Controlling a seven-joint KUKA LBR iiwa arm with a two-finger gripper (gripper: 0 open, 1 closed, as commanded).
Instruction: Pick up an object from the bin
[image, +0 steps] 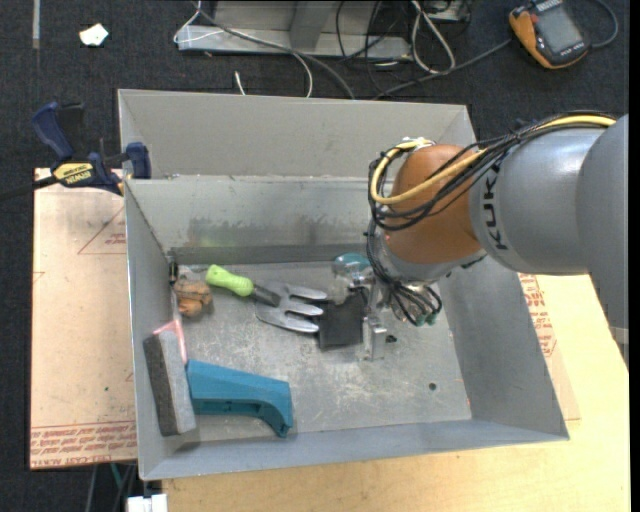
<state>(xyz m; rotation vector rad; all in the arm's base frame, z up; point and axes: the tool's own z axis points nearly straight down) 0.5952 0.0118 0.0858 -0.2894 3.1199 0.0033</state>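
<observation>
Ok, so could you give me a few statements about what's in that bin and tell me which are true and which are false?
1. The small fork has a green handle. True.
2. The blue plastic piece lies against the back wall. False: it lies near the front, beside the grey block.
3. The robot arm reaches in from the view's left. False: it comes in from the right.
4. A black thing lies close by the fork's prongs. True.
</observation>
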